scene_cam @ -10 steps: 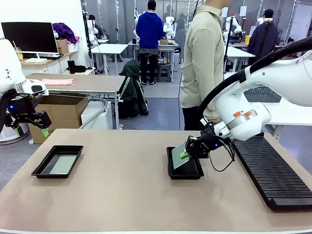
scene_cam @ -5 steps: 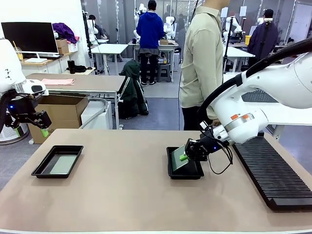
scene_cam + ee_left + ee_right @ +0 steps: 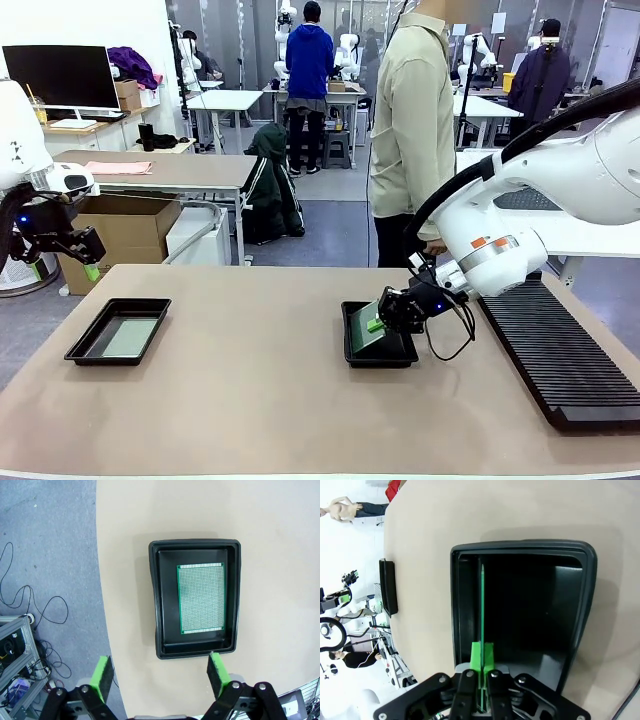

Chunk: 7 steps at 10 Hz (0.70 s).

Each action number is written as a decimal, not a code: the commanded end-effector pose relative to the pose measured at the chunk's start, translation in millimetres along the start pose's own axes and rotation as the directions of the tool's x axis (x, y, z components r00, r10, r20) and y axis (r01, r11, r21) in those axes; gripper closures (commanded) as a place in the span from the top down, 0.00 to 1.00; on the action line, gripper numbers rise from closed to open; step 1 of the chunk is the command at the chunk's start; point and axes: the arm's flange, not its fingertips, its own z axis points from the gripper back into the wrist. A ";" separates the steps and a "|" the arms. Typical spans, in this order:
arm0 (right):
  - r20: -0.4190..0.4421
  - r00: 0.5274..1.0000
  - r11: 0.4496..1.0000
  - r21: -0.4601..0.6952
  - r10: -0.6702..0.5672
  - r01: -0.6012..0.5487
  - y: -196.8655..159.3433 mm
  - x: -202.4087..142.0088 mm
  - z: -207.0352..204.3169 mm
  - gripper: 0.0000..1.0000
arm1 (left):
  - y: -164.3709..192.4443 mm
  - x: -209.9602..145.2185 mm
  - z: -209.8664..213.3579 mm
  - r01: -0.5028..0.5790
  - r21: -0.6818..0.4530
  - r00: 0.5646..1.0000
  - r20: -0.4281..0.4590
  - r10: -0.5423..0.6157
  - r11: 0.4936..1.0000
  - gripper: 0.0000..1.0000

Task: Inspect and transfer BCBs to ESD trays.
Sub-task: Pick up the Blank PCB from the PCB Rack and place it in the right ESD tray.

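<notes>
The right ESD tray (image 3: 381, 352) sits mid-table. My right gripper (image 3: 378, 322) is shut on a pale green BCB (image 3: 366, 333), which hangs tilted on edge just above that tray's floor. In the right wrist view the BCB (image 3: 482, 605) appears edge-on as a thin green line between the pads of the right gripper (image 3: 482, 656), inside the black tray (image 3: 590, 610). The left ESD tray (image 3: 85, 345) holds another BCB (image 3: 130, 337) lying flat. My left gripper (image 3: 85, 262) hovers open, high off the table's left side. Its wrist view looks down on that tray (image 3: 155, 600) and board (image 3: 201, 599), with the left gripper (image 3: 159, 666) empty.
A long black ribbed rack (image 3: 560, 345) lies along the table's right side. A person in a beige shirt (image 3: 415, 130) stands at the far edge behind the right tray. Bare tabletop spans the middle between the trays. Floor and cables (image 3: 35, 620) lie beyond the left edge.
My right gripper has sunk a little down and to the left, bringing the BCB lower into the right tray. The left arm has not moved.
</notes>
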 end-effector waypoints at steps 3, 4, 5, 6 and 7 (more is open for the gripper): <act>0.000 1.000 1.000 -0.006 0.005 -0.005 0.6 -1.0 0.9 0.02 | 0.8 -0.6 -0.8 -0.002 0.002 1.000 0.004 0.002 1.000 1.00; 0.000 1.000 1.000 -0.006 0.005 -0.005 0.6 -1.0 0.9 0.02 | 0.8 -0.6 -0.8 -0.002 0.002 1.000 0.004 0.002 1.000 1.00; 0.000 1.000 1.000 -0.006 0.005 -0.005 0.6 -1.0 0.9 0.02 | 0.8 -0.6 -0.8 -0.002 0.002 1.000 0.004 0.002 1.000 1.00; 0.000 1.000 1.000 -0.001 0.001 -0.001 0.0 0.0 0.0 0.09 | 0.8 -0.6 -0.8 -0.002 0.002 1.000 0.004 0.002 1.000 1.00; -0.002 1.000 1.000 -0.015 -0.003 0.003 1.2 -0.1 0.7 0.19 | 0.8 -0.6 -0.8 -0.002 0.002 1.000 0.004 0.002 1.000 1.00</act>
